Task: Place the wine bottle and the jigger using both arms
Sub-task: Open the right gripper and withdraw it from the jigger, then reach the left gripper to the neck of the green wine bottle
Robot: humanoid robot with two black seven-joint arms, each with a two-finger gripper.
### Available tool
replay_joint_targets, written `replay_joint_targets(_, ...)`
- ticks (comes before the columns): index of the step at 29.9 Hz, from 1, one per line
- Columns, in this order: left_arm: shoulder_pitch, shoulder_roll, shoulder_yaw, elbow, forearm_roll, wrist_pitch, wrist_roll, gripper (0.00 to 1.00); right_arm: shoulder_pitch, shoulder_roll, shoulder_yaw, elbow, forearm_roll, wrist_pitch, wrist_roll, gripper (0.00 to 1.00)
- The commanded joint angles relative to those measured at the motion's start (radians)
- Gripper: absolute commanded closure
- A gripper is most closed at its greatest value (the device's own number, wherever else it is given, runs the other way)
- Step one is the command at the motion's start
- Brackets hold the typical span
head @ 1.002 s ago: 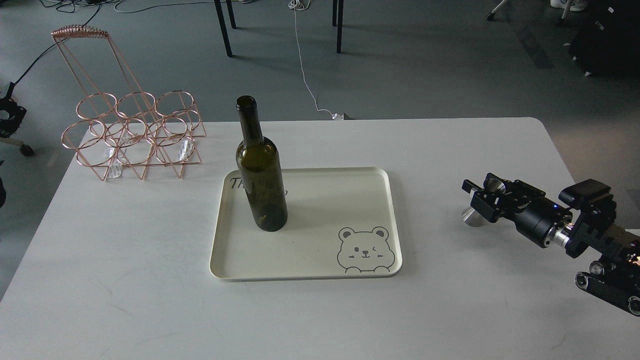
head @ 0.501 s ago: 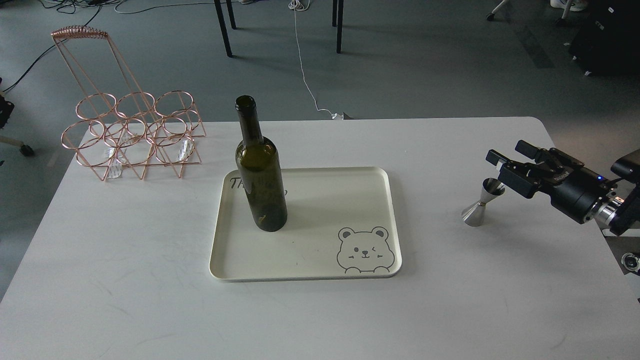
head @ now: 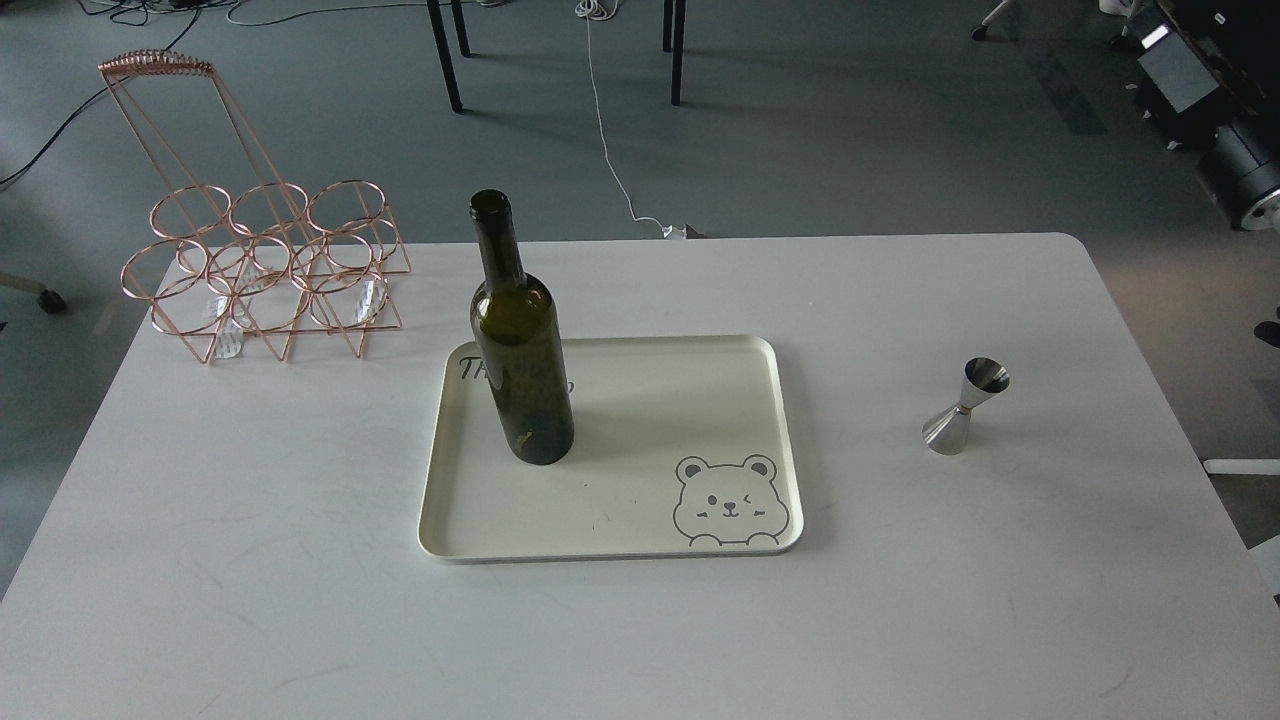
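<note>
The wine bottle [head: 520, 350], dark olive-green, stands upright on the left part of the cream tray [head: 680, 400]. The jigger [head: 965, 406], small and silver, stands upright on the white table to the right of the tray, apart from it. Only a black part of my right arm [head: 1232, 150] and gripper shows at the top right edge, high and far from the jigger. My left arm is out of view.
A copper wire bottle rack [head: 262, 270] stands at the table's back left corner. The tray has a bear drawing [head: 728, 502] at its front right corner. The white table [head: 300, 560] ends close to the right of the jigger.
My right gripper, which was around the jigger a second ago, drew back open and then lifted away to the upper right, still partly in view. The jigger stays standing on the table.
</note>
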Motion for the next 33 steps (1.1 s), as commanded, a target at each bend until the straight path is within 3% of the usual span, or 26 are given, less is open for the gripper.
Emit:
replay_joint_targets(1,-0.034,0.055,0.000,-0.118,0.136,0.000,-0.001,0.02,0.000,0.048,0.084,-0.134,0.170,0.164,0.000,0.03)
replay_joint_targets(9,-0.034,0.123,-0.008,-0.480,0.604,0.000,-0.010,0.02,0.000,0.219,0.331,-0.559,0.425,0.613,0.000,0.03)
replay_joint_targets(14,-0.034,0.123,-0.004,-0.678,0.845,0.000,-0.084,0.02,-0.021,0.253,0.362,-0.704,0.638,0.832,0.000,0.02)
replay_joint_targets(19,-0.023,0.091,0.035,-0.744,1.240,0.050,-0.085,0.02,-0.081,0.256,0.370,-0.711,0.859,0.853,0.000,0.01)
replay_joint_targets(22,-0.023,0.077,0.090,-0.752,1.418,0.132,-0.085,0.02,-0.110,0.270,0.371,-0.710,0.922,0.853,0.000,0.01)
replay_joint_targets(24,-0.023,0.060,0.122,-0.759,1.479,0.182,-0.087,0.02,-0.124,0.276,0.374,-0.710,0.942,0.853,0.000,0.01)
replay_joint_targets(33,-0.020,0.036,0.210,-0.817,1.559,0.216,-0.096,0.02,-0.146,0.286,0.373,-0.710,0.950,0.853,0.000,0.01)
